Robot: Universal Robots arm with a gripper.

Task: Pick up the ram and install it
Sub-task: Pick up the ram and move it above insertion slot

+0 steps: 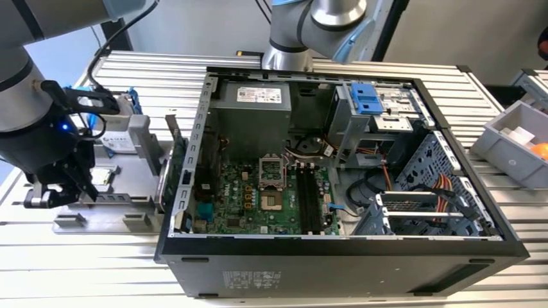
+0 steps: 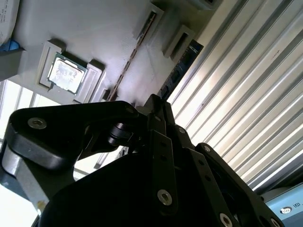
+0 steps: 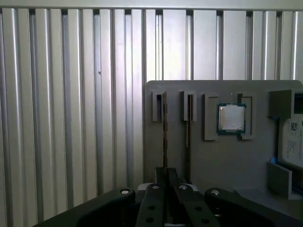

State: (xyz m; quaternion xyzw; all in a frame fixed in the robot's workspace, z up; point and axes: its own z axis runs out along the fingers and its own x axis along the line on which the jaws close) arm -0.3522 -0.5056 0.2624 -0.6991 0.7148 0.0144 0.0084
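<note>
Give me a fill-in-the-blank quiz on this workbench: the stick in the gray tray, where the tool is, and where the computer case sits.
In the first wrist view, ___ stick stands on edge in slots of the gray tray.
The tool hangs above that tray, holding the dark-blue ___.
In the exterior view, the open computer case lies toward the exterior view's ___ of the tray.
Missing words: one; ram; right.

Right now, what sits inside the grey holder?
One stick stands on edge in its slots; a processor chip lies in a recess. The tool hides the stick's near end.
</note>
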